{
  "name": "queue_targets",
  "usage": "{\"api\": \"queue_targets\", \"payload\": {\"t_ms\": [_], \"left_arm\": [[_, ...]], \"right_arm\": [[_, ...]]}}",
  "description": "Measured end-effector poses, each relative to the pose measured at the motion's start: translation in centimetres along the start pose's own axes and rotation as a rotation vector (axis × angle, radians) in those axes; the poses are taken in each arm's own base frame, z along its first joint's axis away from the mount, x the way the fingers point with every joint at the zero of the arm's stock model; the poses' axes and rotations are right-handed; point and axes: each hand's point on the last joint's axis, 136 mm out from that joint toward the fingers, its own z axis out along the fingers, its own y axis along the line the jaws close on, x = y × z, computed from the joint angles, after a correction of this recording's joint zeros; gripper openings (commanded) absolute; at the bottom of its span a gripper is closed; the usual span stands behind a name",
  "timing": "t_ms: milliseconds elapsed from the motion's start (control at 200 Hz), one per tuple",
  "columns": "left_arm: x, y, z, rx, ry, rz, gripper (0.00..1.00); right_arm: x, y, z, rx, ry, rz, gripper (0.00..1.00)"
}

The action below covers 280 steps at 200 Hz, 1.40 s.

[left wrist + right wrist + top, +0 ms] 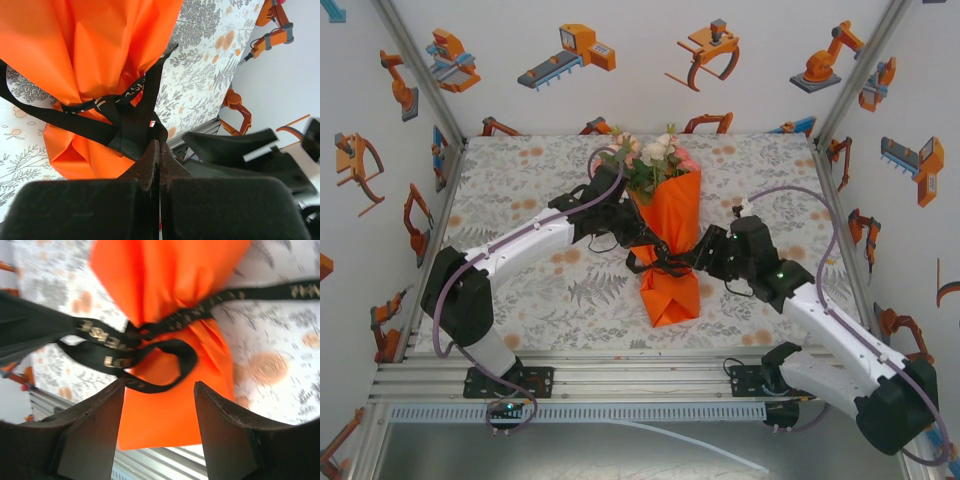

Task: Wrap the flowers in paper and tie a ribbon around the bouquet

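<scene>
The bouquet (670, 230) is laid on the tabletop (520, 290), blooms at 12 o'clock. Its ribbon (75, 122) is clamped by the left gripper (159, 146) — the right gripper (159, 390) is spread apart.

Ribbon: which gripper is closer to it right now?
Left. The left gripper is shut on the ribbon at the knot. The right gripper is open, the ribbon's loop just ahead of it, not pinched.

Bright even light; blurred right-wrist view
</scene>
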Motion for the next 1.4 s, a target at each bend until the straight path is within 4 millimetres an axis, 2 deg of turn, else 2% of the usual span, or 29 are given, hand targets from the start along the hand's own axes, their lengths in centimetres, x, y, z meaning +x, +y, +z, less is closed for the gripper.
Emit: {"api": "queue_targets", "payload": {"t_ms": [75,115,185,250,350,446,516,586,696,836,941,1001,1036,1121,1196,1277,1402], "left_arm": [[0.0,0.0,0.0,0.0,0.0,0.002,0.0],[0.0,0.0,0.0,-0.001,-0.002,0.002,0.0],[-0.2,0.1,0.0,-0.003,-0.006,0.003,0.0],[-0.3,0.2,0.0,-0.008,-0.008,0.004,0.0],[-0.4,1.0,-0.4,-0.038,-0.019,0.012,0.0],[-0.6,3.0,-1.9,-0.087,-0.047,0.015,0.0],[-0.9,4.8,-3.4,-0.122,-0.075,0.003,0.0],[-1.0,6.5,-4.9,-0.148,-0.104,-0.011,0.0],[-0.8,8.0,-6.0,-0.176,-0.119,-0.018,0.0],[0.2,10.3,-5.8,-0.228,-0.105,-0.026,0.02],[0.9,12.8,-5.6,-0.299,-0.099,-0.033,0.17],[1.1,13.8,-5.9,-0.336,-0.099,-0.024,0.28],[1.1,14.1,-6.0,-0.352,-0.103,-0.015,0.31],[0.9,14.1,-6.5,-0.368,-0.11,0.023,0.33],[0.4,13.1,-7.0,-0.356,-0.114,0.082,0.33],[-0.4,10.6,-7.4,-0.305,-0.115,0.165,0.31],[-1.9,5.3,-7.0,-0.178,-0.102,0.292,0.32]], "right_arm": [[1.1,-1.3,1.3,0.065,0.067,0.019,0.49],[1.5,-1.7,1.9,0.089,0.095,0.027,0.39],[2.1,-2.2,2.9,0.115,0.133,0.038,0.12],[2.3,-2.4,3.3,0.124,0.147,0.044,0.0],[1.7,-1.9,3.1,0.103,0.118,0.021,0.0],[0.4,-0.6,2.1,0.051,0.059,-0.033,0.0],[-0.7,1.0,1.1,-0.018,0.01,-0.082,0.0],[-1.9,3.5,0.0,-0.128,-0.049,-0.132,0.0],[-3.2,6.7,-1.3,-0.295,-0.137,-0.184,0.0],[-2.5,8.4,-1.1,-0.413,-0.131,-0.24,0.0],[-1.0,9.1,-0.6,-0.466,-0.069,-0.305,0.0],[0.0,9.3,-0.6,-0.486,-0.029,-0.349,0.0],[0.7,9.3,-0.6,-0.496,-0.007,-0.376,0.0],[2.0,9.2,-0.7,-0.506,0.037,-0.439,0.0],[3.0,8.6,-0.7,-0.493,0.068,-0.476,0.0],[3.9,7.7,-0.6,-0.474,0.088,-0.5,0.0],[5.7,6.2,-0.4,-0.453,0.13,-0.526,0.0]]}}
